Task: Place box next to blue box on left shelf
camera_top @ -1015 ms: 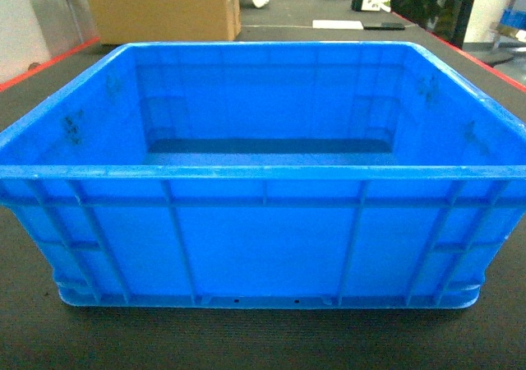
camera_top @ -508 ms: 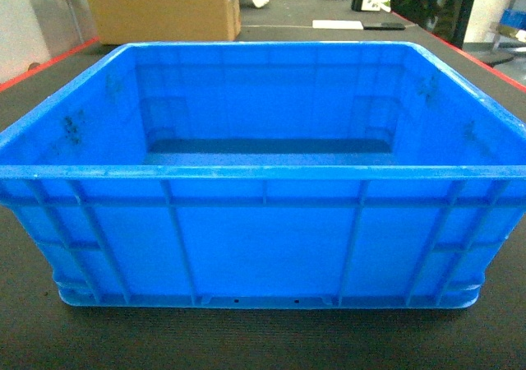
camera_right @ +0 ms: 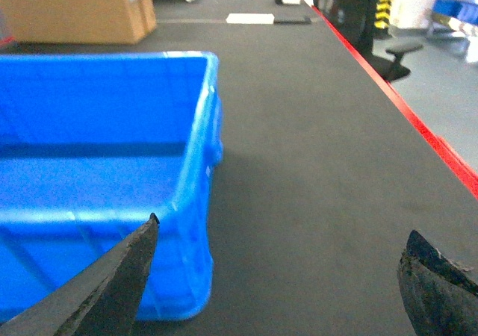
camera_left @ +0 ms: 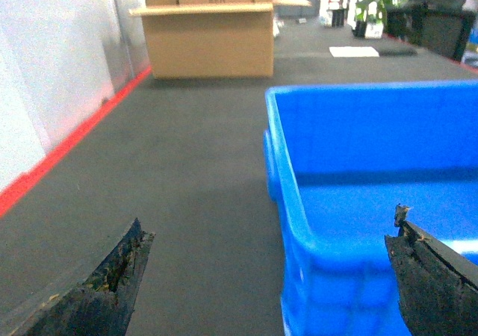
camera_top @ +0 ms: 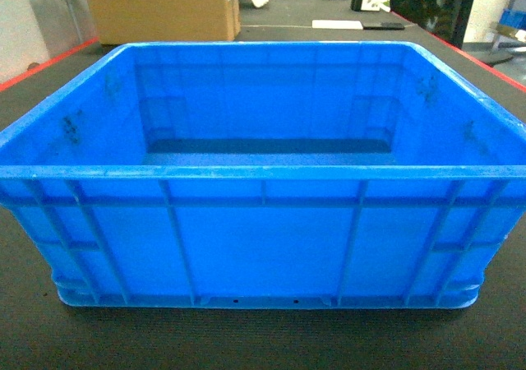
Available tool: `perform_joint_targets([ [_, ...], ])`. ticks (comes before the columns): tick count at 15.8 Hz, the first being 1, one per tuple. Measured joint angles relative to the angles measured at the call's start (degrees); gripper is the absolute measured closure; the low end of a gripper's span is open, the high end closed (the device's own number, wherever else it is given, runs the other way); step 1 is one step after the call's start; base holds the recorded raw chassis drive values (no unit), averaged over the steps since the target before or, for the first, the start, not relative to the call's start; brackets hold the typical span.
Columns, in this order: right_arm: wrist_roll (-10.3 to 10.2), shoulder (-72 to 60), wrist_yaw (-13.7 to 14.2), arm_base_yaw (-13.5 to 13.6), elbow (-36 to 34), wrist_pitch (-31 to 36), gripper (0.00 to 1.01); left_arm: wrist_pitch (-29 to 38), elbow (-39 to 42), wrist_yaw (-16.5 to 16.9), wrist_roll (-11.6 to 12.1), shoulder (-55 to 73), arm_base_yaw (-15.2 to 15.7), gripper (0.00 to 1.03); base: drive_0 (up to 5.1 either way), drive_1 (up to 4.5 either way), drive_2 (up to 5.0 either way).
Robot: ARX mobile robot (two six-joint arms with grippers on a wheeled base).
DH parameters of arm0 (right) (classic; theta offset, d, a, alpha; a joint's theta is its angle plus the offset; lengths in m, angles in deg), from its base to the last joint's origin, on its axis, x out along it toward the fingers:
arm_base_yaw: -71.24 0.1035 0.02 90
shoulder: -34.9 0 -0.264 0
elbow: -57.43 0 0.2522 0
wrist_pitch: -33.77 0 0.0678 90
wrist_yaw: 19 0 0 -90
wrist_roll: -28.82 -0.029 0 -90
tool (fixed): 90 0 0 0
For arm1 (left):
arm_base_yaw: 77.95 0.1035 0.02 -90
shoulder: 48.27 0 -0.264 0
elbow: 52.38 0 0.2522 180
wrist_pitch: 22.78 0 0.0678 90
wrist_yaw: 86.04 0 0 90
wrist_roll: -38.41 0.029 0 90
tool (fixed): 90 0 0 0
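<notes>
box (camera_top: pixel 263 181): big blue ribbed crate, upright, open top, nothing visible inside; sits on dark mat floor (camera_top: pixel 263 337), fills most of head view
left gripper (camera_left: pixel 269 276): jaws spread wide, holding nothing; crate's left wall and rim sit between the two tips, near corner just ahead
left fingers (camera_left: pixel 112 276): one tip over the mat outside the crate, other tip at lower right over the crate interior; contact with rim cannot tell
right gripper (camera_right: pixel 280 284): jaws spread wide, holding nothing
right fingers (camera_right: pixel 112 284): left tip overlaps crate's right wall near its front corner, other tip over bare mat; contact cannot tell
cardboard box (camera_top: pixel 160 6): behind crate, far left, well apart
red floor line (camera_right: pixel 403 112): runs along mat edge on right
shelf: partly visible at top right of right wrist view
</notes>
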Motion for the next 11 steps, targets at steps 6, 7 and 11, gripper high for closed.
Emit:
perform_joint_targets([
  [6,-2.9,-47.7,-7.7,-0.8,35.5,-4.4,0.03,5.1,-32.3,-1.4,-2.7,48.2,-5.9,0.05,0.0,0.00,0.0],
  [7,-4.6,-53.7,-8.8,-0.4,40.7,-9.0,0.03,1.9,-36.1,-2.4,-2.7,52.4,-6.8,0.05,0.0,0.00,0.0],
  [11,-7.1,-64.8,-10.7,2.2,49.2,-19.9,0.03,-10.9,-44.4,-4.2,-5.2,59.8,-8.3,0.05,0.0,0.00,0.0],
])
